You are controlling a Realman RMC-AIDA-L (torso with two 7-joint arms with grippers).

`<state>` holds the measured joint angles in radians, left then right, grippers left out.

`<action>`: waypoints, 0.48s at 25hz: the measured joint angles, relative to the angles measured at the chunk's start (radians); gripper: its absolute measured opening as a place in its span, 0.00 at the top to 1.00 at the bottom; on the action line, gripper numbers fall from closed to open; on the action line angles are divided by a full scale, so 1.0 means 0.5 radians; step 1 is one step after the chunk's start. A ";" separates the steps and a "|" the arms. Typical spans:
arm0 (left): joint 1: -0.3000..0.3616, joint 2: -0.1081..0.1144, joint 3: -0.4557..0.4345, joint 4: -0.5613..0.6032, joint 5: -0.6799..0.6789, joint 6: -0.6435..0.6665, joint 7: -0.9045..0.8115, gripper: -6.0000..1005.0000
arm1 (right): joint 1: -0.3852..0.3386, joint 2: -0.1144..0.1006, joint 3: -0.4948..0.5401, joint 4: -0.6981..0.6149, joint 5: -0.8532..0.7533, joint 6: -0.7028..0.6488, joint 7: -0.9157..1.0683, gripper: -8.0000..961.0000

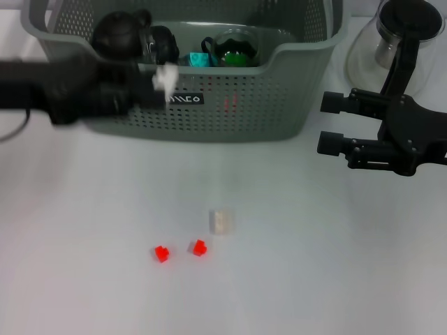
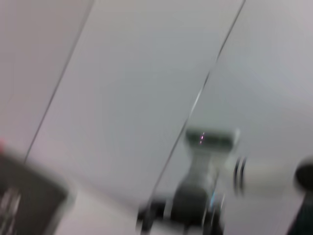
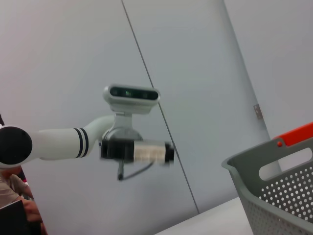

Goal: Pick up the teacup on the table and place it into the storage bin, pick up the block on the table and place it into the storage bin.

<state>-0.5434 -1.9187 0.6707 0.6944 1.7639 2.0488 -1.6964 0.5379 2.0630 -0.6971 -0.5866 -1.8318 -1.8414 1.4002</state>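
The grey-green storage bin stands at the back of the table; its corner also shows in the right wrist view. My left gripper reaches in from the left, blurred, over the bin's front rim. It is shut on a small white teacup, which looks pale between the black fingers in the right wrist view. A small whitish block lies on the table in front of the bin. My right gripper hangs open and empty to the right of the bin.
Two small red blocks lie near the whitish block. The bin holds a black pot, a green object and a teal item. A glass vessel stands at the back right.
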 joint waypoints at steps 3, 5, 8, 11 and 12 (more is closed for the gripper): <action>-0.030 0.001 -0.011 -0.028 -0.215 -0.017 -0.052 0.56 | -0.006 0.003 0.000 -0.009 0.002 0.001 -0.011 0.11; -0.098 -0.002 -0.020 -0.017 -0.302 -0.083 -0.159 0.55 | 0.000 0.005 0.001 -0.009 0.003 0.002 -0.014 0.11; -0.223 0.008 -0.043 0.033 -0.326 -0.295 -0.388 0.55 | 0.005 0.009 -0.003 -0.008 -0.003 0.007 -0.015 0.11; -0.320 0.025 -0.019 0.161 -0.280 -0.552 -0.606 0.55 | 0.005 0.015 -0.008 -0.010 -0.008 0.015 -0.014 0.11; -0.350 0.037 0.014 0.237 -0.214 -0.658 -0.707 0.54 | 0.005 0.016 -0.006 -0.010 -0.009 0.017 -0.013 0.11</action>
<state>-0.7182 -1.9004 0.6774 0.8127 1.6569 1.7200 -2.0501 0.5404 2.0713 -0.7000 -0.5916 -1.8363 -1.8331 1.3934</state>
